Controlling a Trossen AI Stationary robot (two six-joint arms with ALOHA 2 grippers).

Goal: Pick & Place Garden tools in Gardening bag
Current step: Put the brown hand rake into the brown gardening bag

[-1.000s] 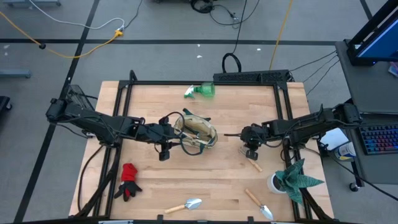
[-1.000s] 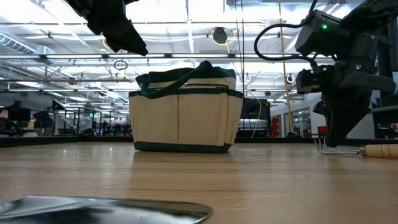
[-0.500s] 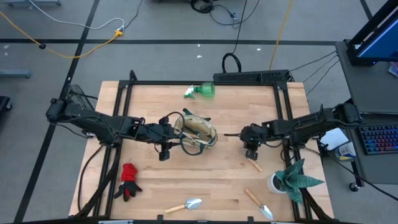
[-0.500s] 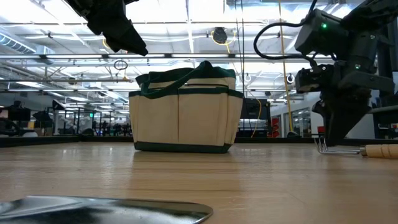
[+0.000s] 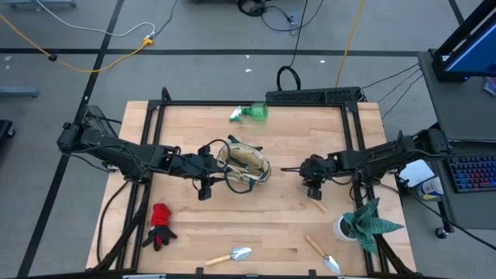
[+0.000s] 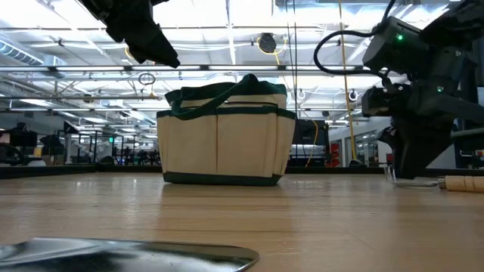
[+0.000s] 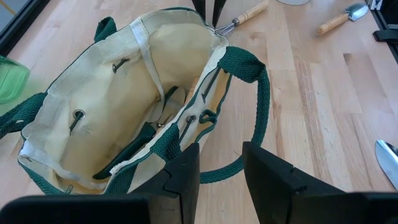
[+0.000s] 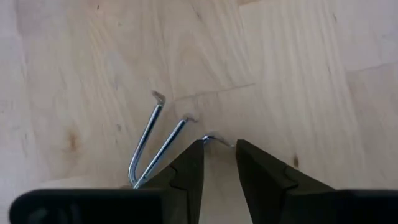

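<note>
The cream-and-green gardening bag stands open on its base at the table's middle. My left gripper hovers open beside and above it, over its green loop handle, touching nothing. A wooden-handled fork-rake lies flat to the bag's right. My right gripper points down over its wire tines, open by a narrow gap, with one tine between the fingertips. A green spray bottle lies at the far edge, a red glove at the near left, and two trowels near the front. My right gripper comes from above, pointing down, with its fingers on either side of the rake's outer tine. The rake lies flat on the table. I cannot tell whether the fingers touch the tine.
A spiky green plant in a white pot stands at the near right, close to the rake's handle. A dark frame runs along the table's far and side edges. Bare wood lies between the bag and the front trowels.
My right gripper has opened a little over the rake's tines. The rake, the bag and my left gripper have stayed where they were.
</note>
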